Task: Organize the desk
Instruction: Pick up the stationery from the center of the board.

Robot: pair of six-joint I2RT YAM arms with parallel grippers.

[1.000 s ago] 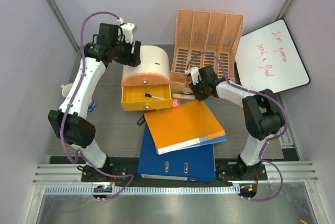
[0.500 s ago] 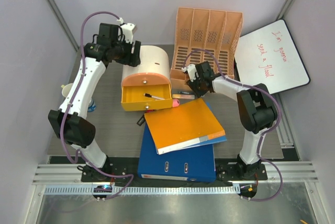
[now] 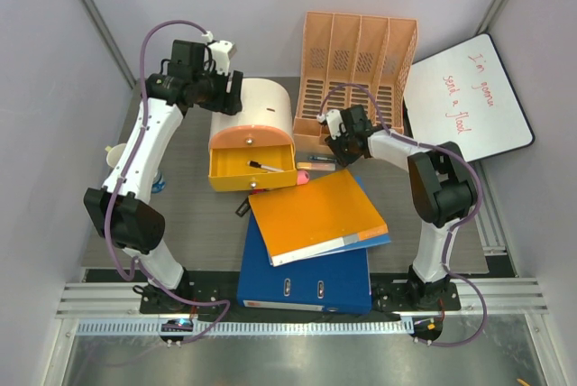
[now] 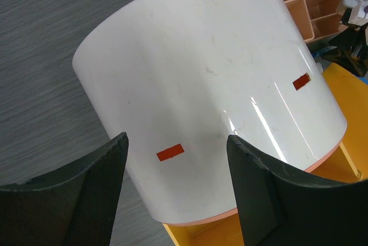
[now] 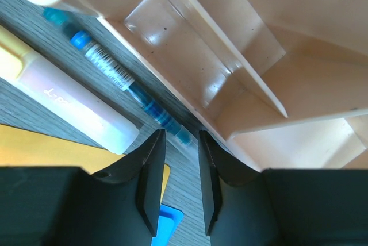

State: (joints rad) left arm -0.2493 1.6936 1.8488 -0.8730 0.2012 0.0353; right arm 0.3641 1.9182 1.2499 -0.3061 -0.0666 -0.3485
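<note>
arms (image 3: 144,147): white shells, black joints are seen | cables (image 3: 171,27): lilac, looped at upper left | left gripper (image 4: 176,160): black, finely textured fingers (image 4: 98,194)

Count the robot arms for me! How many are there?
2. The left arm reaches to the white drawer box at the back left; the right arm reaches to the peach file rack. None look hidden.
</note>
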